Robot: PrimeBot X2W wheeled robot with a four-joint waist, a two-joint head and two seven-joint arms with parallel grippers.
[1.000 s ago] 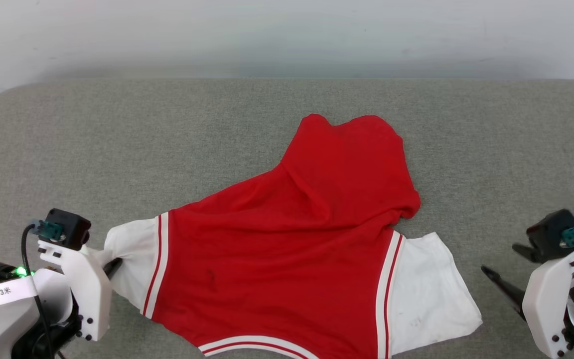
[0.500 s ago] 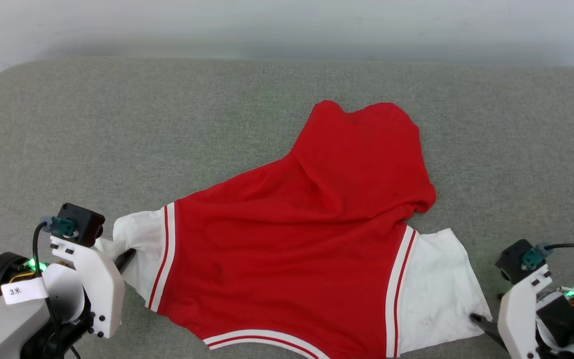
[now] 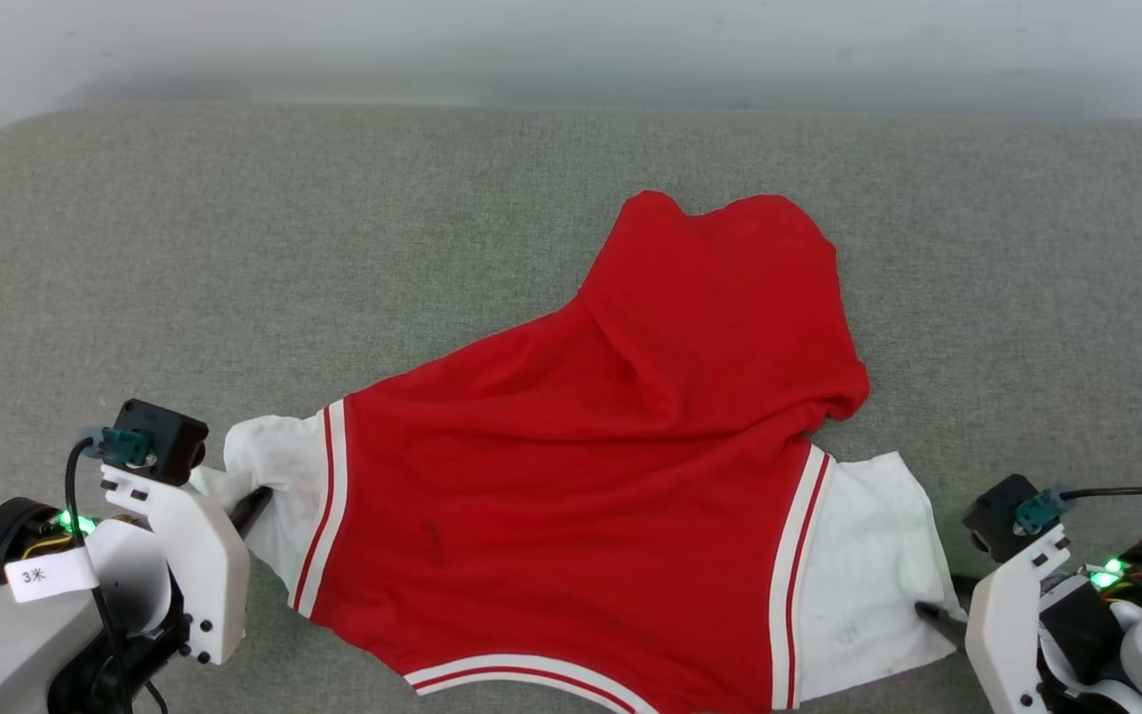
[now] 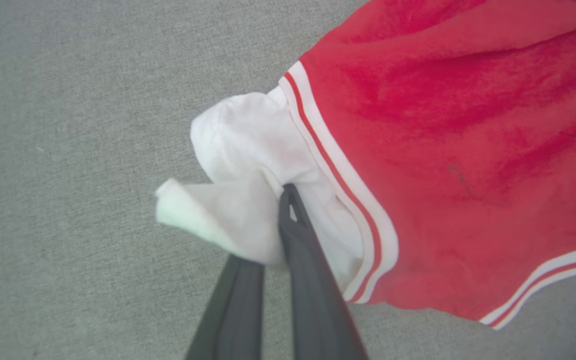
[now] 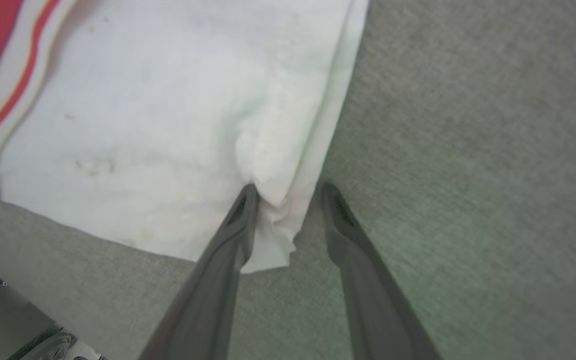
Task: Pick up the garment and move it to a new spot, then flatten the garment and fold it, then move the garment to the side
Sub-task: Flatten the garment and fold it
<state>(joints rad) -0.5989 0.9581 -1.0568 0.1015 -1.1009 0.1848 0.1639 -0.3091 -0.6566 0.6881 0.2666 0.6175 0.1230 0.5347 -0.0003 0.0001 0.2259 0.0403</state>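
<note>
Red thin-fabric jersey [image 3: 581, 476] with white sleeves lies on the grey cushion [image 3: 234, 248]; left gripper [image 4: 280, 210] clamps one sleeve, right gripper [image 5: 288, 192] has its jaws apart astride the other's edge.

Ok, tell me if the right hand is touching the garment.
Touching. Right wrist view: one finger of the right hand presses into the garment at its sleeve.

A wide grey-green fabric surface [image 3: 234, 248] with rounded far corners lies in soft, even light — behind its far edge stands a plain pale wall [image 3: 571, 40].
</note>
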